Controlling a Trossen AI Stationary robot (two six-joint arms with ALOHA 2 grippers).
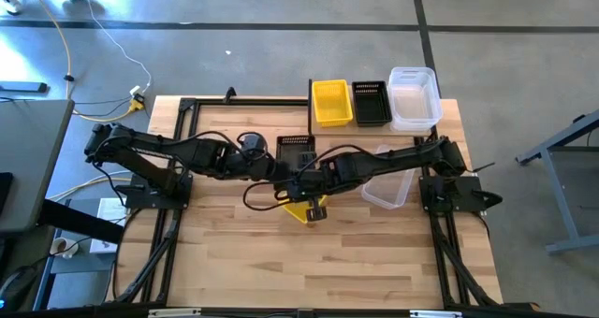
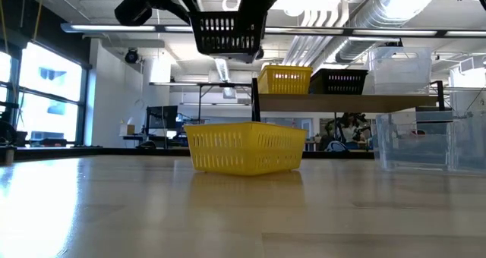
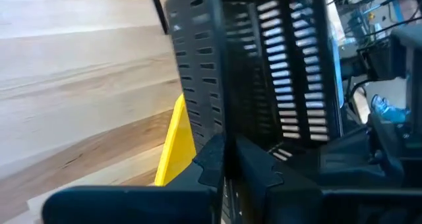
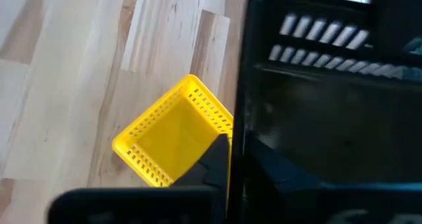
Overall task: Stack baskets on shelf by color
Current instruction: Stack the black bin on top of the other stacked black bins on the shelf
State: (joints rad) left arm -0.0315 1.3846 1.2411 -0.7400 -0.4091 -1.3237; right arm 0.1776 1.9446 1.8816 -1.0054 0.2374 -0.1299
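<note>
1. A yellow slotted plastic basket is sitting on the wooden desk, nearest the low view.
2. Both the left claw and right claw are clenching a black mesh basket, lifting it above the yellow one.
3. The shelf is carrying yellow, black and clear baskets.

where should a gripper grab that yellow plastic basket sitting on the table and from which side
Take the yellow slotted plastic basket by one long rim wall, coming straight down from above. It sits upright and open-topped on the wooden table, turned diagonally, so one finger could probably go inside and one outside.
</note>
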